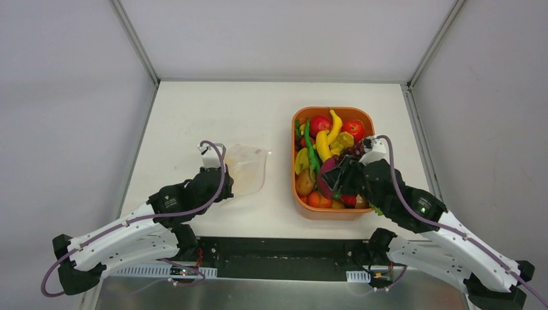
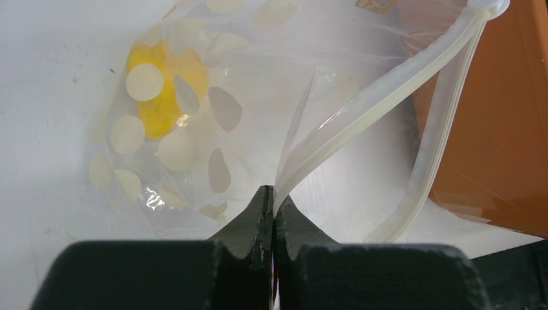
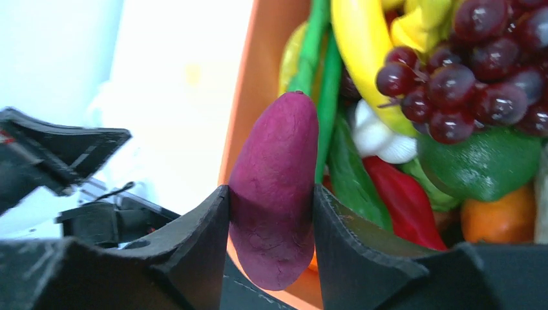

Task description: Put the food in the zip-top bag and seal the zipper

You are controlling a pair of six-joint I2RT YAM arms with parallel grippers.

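Left wrist, yellow piece (image 2: 158, 97) in bag (image 2: 258, 84), food (image 1: 321, 124) filling tray (image 1: 326, 212)

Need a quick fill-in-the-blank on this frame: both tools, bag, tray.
The left tool is shut on the clear white-dotted plastic bag's ___, a whitish ridged strip.
The right tool grips a ___ oblong toy vegetable.
One ___ toy piece lies inside the bag.
The other toy food sits in the ___ rectangular plastic tray.
Missing: zipper; purple; yellow; orange.
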